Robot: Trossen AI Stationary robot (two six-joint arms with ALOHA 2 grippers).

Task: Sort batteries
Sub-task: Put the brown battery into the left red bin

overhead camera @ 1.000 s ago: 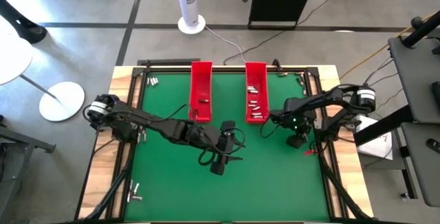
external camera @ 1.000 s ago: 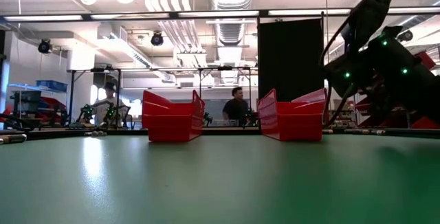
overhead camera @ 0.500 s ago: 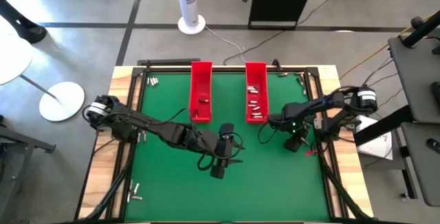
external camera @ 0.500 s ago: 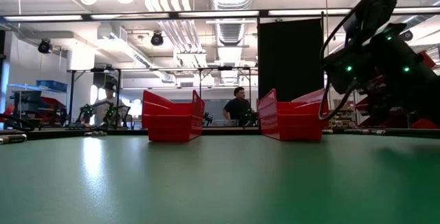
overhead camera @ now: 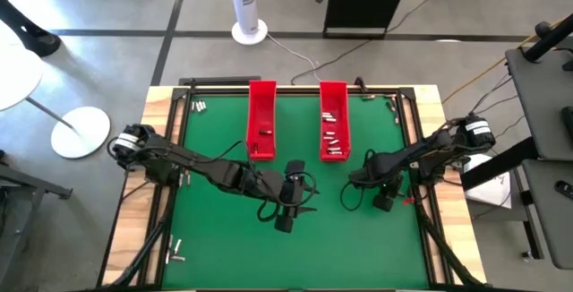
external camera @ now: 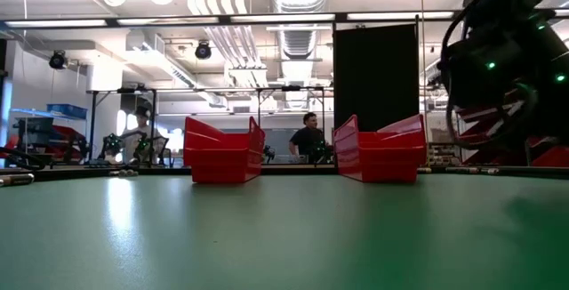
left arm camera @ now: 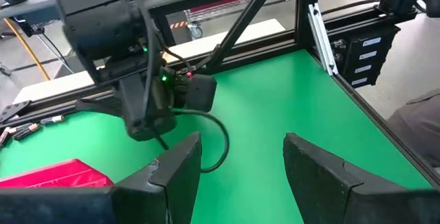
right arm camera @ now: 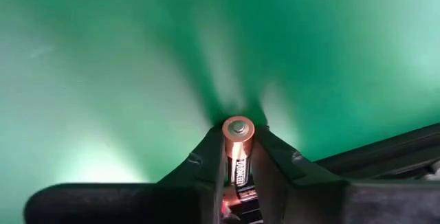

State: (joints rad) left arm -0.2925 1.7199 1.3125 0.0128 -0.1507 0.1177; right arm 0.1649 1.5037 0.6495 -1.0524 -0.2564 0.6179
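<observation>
The right end effector (right arm camera: pixel 237 172) is clamped on a battery (right arm camera: pixel 238 148), copper end outward, low over bare green worktop (overhead camera: pixel 215 247). In the high view it sits right of centre, in front of the right tray (overhead camera: pixel 333 120) and near the right frame rail. The left end effector (left arm camera: pixel 237 165), fingers spread and empty, hovers mid-worktop in front of the left tray (overhead camera: pixel 261 117). Loose batteries (overhead camera: pixel 332 139) lie in the right tray; more (overhead camera: pixel 199 106) rest at the far-left corner. The front stretch of mat lies open except for a few batteries at its left edge.
</observation>
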